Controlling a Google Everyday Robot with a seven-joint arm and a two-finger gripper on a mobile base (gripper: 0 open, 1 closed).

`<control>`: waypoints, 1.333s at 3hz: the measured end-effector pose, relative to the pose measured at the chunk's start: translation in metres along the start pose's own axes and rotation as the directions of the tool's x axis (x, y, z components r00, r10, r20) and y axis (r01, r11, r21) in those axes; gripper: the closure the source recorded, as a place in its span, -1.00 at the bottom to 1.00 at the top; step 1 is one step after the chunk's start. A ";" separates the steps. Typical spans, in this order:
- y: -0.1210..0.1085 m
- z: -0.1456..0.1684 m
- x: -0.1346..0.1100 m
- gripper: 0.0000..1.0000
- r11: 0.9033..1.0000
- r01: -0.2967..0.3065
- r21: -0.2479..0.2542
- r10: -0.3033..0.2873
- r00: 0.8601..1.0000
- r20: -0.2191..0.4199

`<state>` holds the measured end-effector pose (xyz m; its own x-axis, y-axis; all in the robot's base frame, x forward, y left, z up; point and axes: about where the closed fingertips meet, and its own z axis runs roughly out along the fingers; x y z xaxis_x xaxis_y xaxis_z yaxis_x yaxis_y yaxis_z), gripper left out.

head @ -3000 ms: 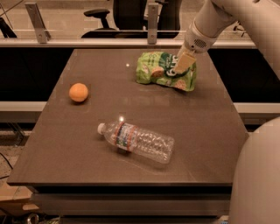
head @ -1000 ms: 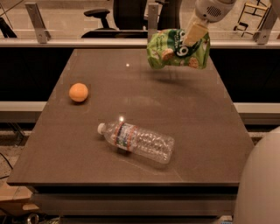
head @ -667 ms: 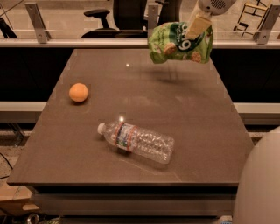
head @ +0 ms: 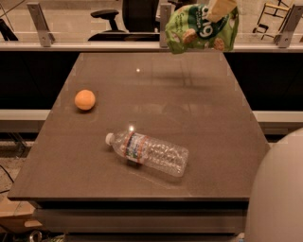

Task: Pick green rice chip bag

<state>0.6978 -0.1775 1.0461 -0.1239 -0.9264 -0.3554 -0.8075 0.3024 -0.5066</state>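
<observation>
The green rice chip bag point(head: 199, 28) is a crinkly light-green pouch with a dark green patch, white lettering and round tan rice cakes. It hangs in the air at the top of the camera view, well above the far right part of the table. My gripper point(head: 218, 8) is at the top edge of the view, shut on the bag's upper right part. Most of the gripper is cut off by the frame. The bag's faint shadow lies on the table below it.
A clear plastic water bottle point(head: 147, 151) lies on its side near the middle front of the brown table point(head: 199, 118). An orange ball point(head: 85, 99) sits at the left. A railing and office chairs stand behind the table. A white rounded part of the robot point(head: 277, 194) fills the bottom right.
The gripper has lifted the bag off the far right of the table and kept raising it, so bag and gripper now sit at the top edge.
</observation>
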 end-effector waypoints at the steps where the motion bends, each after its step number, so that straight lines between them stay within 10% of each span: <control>1: -0.013 -0.022 -0.007 1.00 0.999 0.005 0.037 -0.005 1.000 0.016; 4: -0.021 -0.035 -0.016 1.00 0.999 0.008 0.040 -0.011 0.997 0.078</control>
